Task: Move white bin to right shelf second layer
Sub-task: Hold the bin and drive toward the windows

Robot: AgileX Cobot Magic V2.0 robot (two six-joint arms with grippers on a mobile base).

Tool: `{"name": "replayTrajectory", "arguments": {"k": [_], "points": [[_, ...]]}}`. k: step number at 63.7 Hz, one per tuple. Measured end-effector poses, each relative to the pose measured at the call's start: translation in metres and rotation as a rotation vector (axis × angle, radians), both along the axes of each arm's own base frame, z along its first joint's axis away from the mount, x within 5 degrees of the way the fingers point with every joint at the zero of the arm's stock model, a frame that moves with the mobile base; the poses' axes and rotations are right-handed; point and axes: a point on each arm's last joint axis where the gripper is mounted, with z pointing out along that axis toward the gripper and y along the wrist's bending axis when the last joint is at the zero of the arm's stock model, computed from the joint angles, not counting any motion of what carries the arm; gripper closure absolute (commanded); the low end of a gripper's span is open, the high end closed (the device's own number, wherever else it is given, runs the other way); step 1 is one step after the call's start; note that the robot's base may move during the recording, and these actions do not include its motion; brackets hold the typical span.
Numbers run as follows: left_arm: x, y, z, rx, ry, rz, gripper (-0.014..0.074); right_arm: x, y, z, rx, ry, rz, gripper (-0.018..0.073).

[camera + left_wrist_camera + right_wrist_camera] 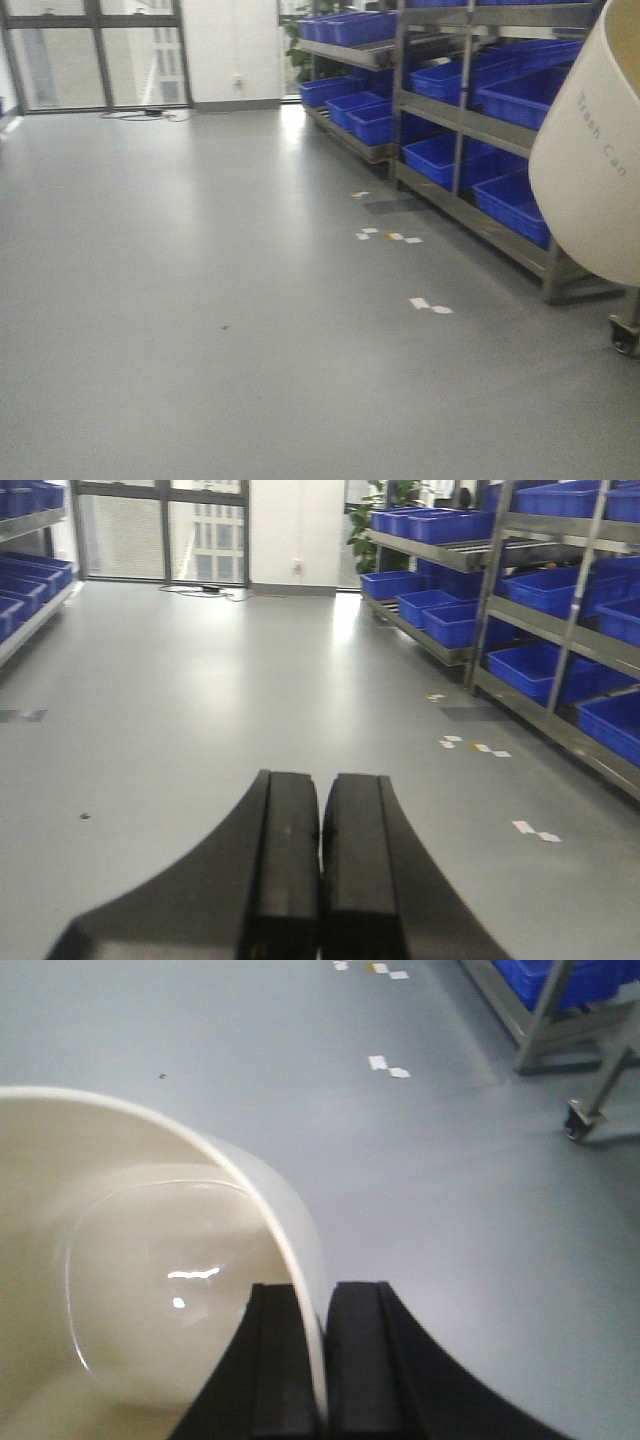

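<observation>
White bin (595, 160) hung tilted above floor, near steel rack (462, 120) end post; right pincer (322, 1305) clamped on thin rim wall; left pincer (320, 800) clenched, empty. Likely light, smooth, flexible; one-sided rim hold may slip

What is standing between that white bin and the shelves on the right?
Nothing visible blocks the way. The right gripper grips the white bin by its rim, held off the floor beside the shelves. Blue crates occupy much of the shelves, so which level has room is hard to tell.
</observation>
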Motion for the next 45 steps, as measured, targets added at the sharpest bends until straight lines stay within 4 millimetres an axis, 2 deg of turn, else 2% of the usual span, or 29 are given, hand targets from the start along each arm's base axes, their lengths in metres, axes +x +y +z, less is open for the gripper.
{"name": "replayTrajectory", "arguments": {"k": [45], "points": [[0.0000,0.0000,0.0000,0.000,0.000,0.000,0.0512,0.0000,0.0000,0.0000,0.000,0.000,0.000,0.0505]]}}
